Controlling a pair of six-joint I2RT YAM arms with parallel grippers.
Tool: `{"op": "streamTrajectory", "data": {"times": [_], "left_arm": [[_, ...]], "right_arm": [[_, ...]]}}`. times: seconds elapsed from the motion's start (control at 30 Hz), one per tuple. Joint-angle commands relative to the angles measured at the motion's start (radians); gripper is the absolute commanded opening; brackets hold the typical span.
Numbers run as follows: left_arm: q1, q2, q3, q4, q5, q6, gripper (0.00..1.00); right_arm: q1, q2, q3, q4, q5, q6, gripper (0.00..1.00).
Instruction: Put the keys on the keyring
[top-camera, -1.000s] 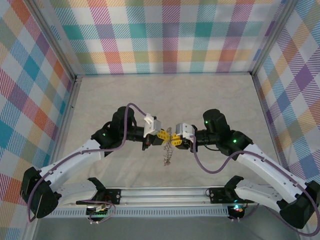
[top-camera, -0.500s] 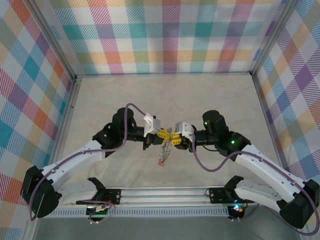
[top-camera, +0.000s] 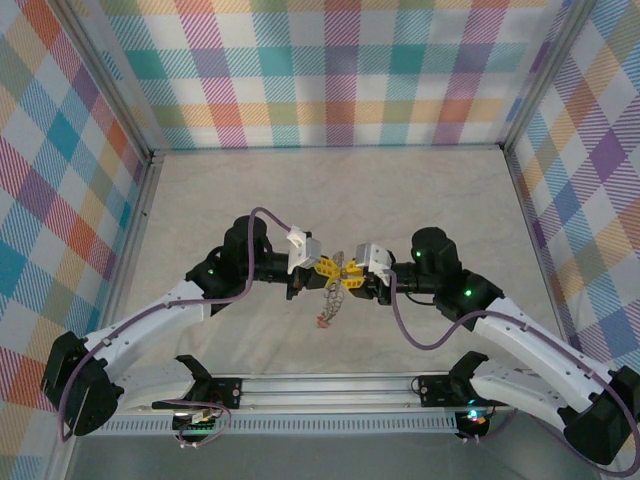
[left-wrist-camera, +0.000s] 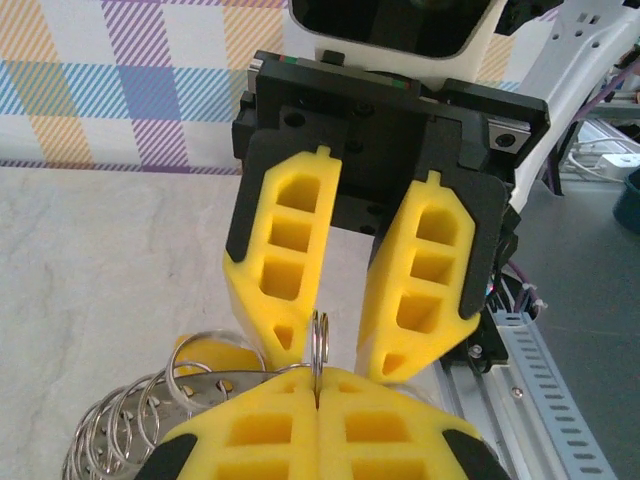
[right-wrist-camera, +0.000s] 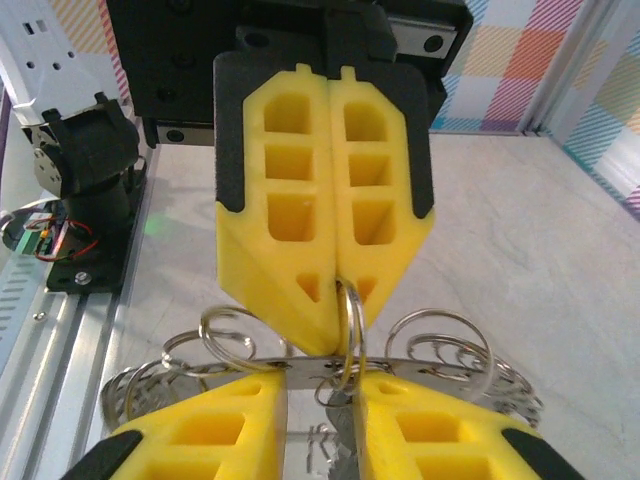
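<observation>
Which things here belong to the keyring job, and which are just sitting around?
Job in hand:
- keyring, hanging in mid-air
- left end effector, shut on one of its rings
- right end effector, open, facing it

Just around:
- table
- plaid walls
- aluminium rail

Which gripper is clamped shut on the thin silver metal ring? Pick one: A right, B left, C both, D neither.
B: the left gripper presses its yellow fingers together on the thin silver metal ring, while the right gripper holds its fingers apart on either side of it.
</observation>
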Motion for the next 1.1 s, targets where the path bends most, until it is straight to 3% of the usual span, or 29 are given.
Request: {"op": "streamTrajectory", "data": {"times": [0.0, 0.43, 0.8, 0.9, 1.07], "left_arm": [[-0.009, -0.026, -0.004, 0.023, 0.054, 0.014, 0.00], [-0.009, -0.022, 0.013, -0.010, 0.050, 0.030, 0.00], [-0.008, -0.035, 0.007, -0.018, 0.022, 0.028, 0.03], [-0.009, -0.033, 0.034, -0.112, 0.005, 0.081, 0.16], [-0.009, 0.015, 0.132, -0.349, 0.001, 0.213, 0.18]], "right_arm": [[0.003, -0.022, -0.015, 0.090, 0.013, 0.026, 0.24], [0.002, -0.007, -0.003, 0.099, -0.038, 0.036, 0.20], [0.002, 0.007, 0.013, 0.058, -0.041, 0.014, 0.00], [0.002, 0.015, 0.040, -0.019, -0.033, -0.030, 0.00], [0.006, 0.062, 0.124, -0.189, -0.031, -0.123, 0.00]]}}
